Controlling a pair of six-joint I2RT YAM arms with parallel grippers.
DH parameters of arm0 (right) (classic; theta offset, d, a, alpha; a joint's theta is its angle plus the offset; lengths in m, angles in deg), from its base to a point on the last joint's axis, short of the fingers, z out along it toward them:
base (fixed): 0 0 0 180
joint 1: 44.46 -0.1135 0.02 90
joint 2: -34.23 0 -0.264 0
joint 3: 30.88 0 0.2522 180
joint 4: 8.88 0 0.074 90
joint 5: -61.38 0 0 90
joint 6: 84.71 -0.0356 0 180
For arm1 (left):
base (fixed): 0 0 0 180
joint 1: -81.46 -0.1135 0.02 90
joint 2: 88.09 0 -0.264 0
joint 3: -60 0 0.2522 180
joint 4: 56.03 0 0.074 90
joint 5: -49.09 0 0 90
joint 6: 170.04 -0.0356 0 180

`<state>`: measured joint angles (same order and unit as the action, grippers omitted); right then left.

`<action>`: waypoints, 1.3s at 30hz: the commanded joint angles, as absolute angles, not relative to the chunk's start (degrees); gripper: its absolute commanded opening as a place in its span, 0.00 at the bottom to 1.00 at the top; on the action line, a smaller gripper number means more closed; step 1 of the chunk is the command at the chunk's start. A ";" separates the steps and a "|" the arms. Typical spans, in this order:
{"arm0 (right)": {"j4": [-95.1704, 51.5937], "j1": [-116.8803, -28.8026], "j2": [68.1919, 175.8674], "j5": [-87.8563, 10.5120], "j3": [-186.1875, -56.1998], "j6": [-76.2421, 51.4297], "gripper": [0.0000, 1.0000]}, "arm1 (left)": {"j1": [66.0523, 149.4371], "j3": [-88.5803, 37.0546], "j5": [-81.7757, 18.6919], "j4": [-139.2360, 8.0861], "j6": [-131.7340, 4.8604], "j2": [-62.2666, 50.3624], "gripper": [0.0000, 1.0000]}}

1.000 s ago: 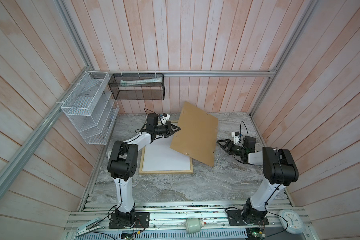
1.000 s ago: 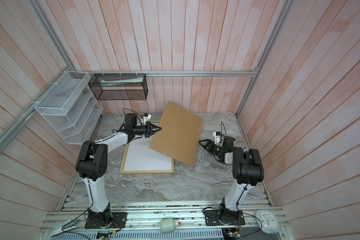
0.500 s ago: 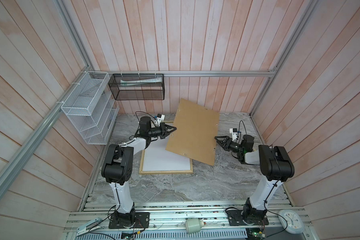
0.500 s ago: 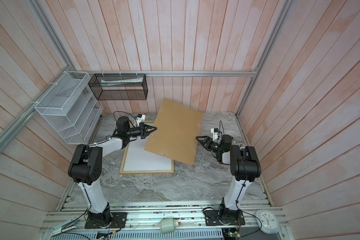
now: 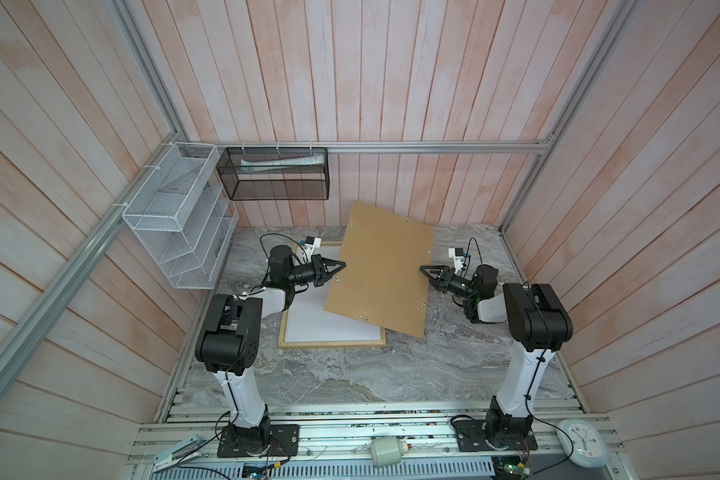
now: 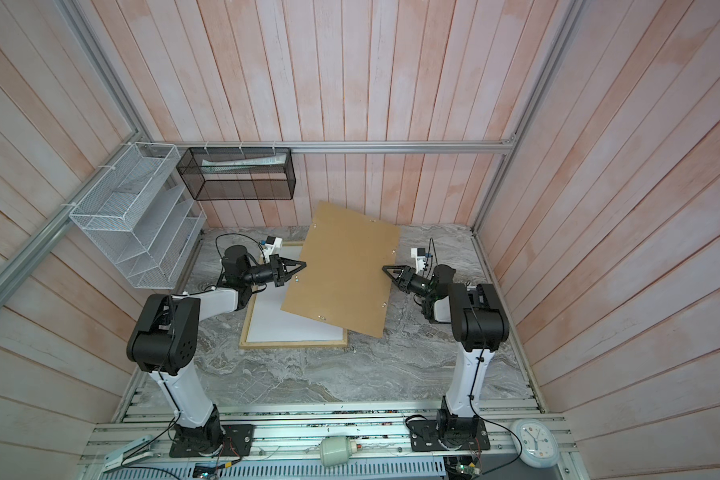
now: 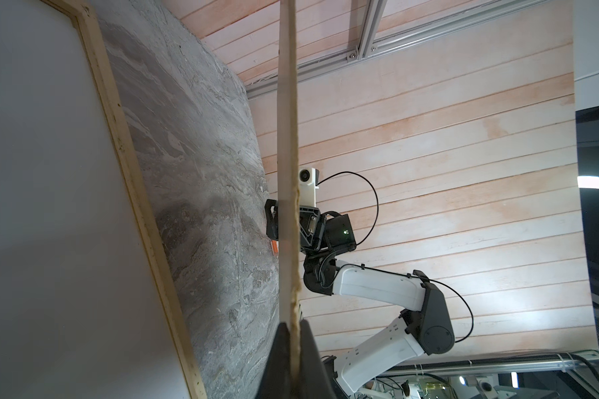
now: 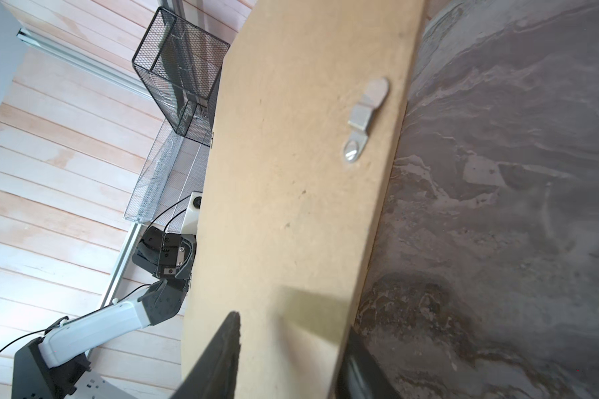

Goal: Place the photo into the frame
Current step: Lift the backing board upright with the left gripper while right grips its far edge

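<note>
The left gripper is closed tight on the left edge of the tilted fibreboard back. The right gripper straddles its right edge; if it grips, I cannot tell. Below, the frame lies flat on the table, a white sheet inside.

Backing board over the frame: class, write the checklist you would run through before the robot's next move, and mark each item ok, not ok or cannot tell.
1. The left gripper is shut on an edge of the backing board: ok.
2. The right gripper is closed on the opposite edge: not ok; its jaws straddle the edge but stand apart.
3. The board is squared with the frame: not ok; it hangs skewed above it.
4. The photo lies in the frame: cannot tell; only a white sheet shows there.
5. The metal clip is clear of the right gripper's fingers: ok.
</note>
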<state>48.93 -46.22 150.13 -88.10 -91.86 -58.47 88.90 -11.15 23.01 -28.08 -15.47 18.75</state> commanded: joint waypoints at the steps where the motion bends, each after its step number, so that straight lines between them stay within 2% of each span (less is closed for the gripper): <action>1: 55.43 -47.21 151.58 -90.52 -93.72 -62.49 0.38 | 88.09 -10.70 25.13 -21.49 -15.13 16.81 0.00; 8: 56.33 -48.95 151.29 -90.89 -94.87 -63.51 0.32 | 87.70 -10.96 26.20 -21.11 -15.27 17.55 0.00; 10: 56.30 -49.27 151.25 -91.09 -95.30 -63.91 0.27 | 87.65 -11.24 26.58 -21.06 -15.11 17.90 0.00; 23: 60.70 -49.78 151.20 -92.30 -96.31 -68.61 0.22 | 87.13 -12.12 26.87 -20.59 -14.68 19.48 0.00; 29: 60.76 -50.36 150.79 -92.43 -96.95 -68.91 0.15 | 87.14 -12.17 27.07 -20.40 -14.58 19.58 0.00; 35: 60.85 -51.13 150.83 -92.59 -97.96 -69.54 0.14 | 87.12 -12.30 27.07 -20.30 -14.57 20.10 0.00; 39: 60.70 -51.73 151.11 -92.87 -98.70 -69.76 0.17 | 87.08 -12.12 27.37 -19.44 -14.10 20.45 0.00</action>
